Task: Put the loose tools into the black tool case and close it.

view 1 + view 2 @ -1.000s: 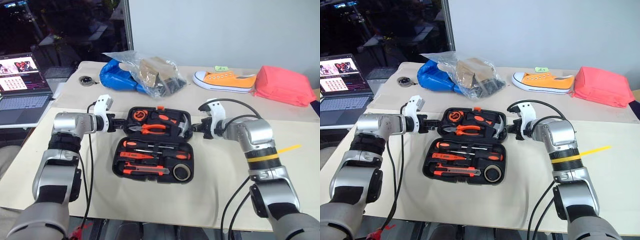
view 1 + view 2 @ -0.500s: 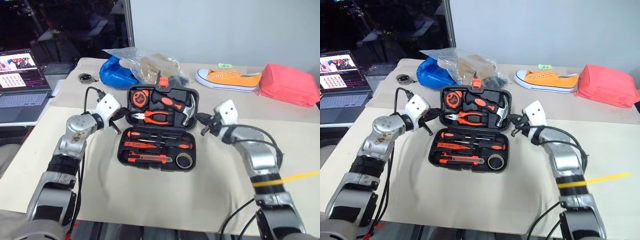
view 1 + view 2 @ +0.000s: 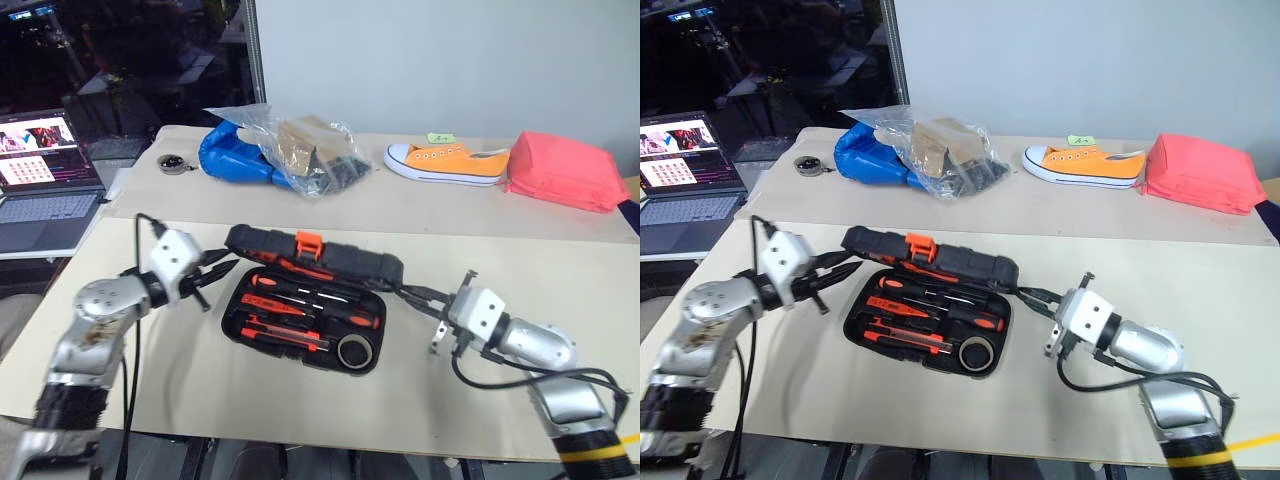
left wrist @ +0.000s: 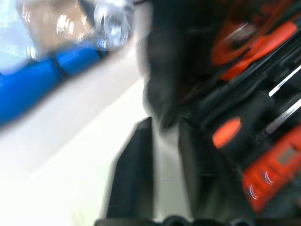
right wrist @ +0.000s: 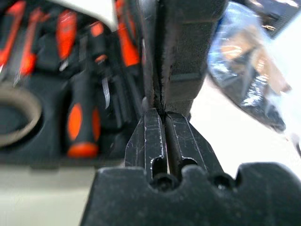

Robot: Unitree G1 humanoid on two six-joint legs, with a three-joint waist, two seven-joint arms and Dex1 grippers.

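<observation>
The black tool case (image 3: 305, 310) is lying on the beige mat, in front of the clear plastic bag (image 3: 300, 140), with its lid (image 3: 310, 256) tipped about halfway down over the base. The screwdrivers (image 3: 300, 292) and the utility knife (image 3: 285, 335) are sitting in their slots inside the case, beside a roll of tape (image 3: 357, 351), so you are working on the closing step.

The left gripper (image 3: 218, 274) is hanging just beside the left end of the case, its fingers (image 4: 136, 174) parted and gripping nothing. The right gripper (image 3: 415, 296) is sitting at the right end of the case, its fingers (image 5: 155, 141) pressed almost together with their tips at the edge of the lid; no tool is between them.

To finish the step well:

1. Check that no handle is standing proud of its slot (a raised handle would likely block the lid).
2. Bring both grippers over the lid, one near each end of the case, and press evenly so the lid is not twisting.
3. Keep the fingertips out of the seam between lid and base.
4. Press near the orange latch (image 3: 308, 243) last, so that it seats against the front edge of the case.
</observation>
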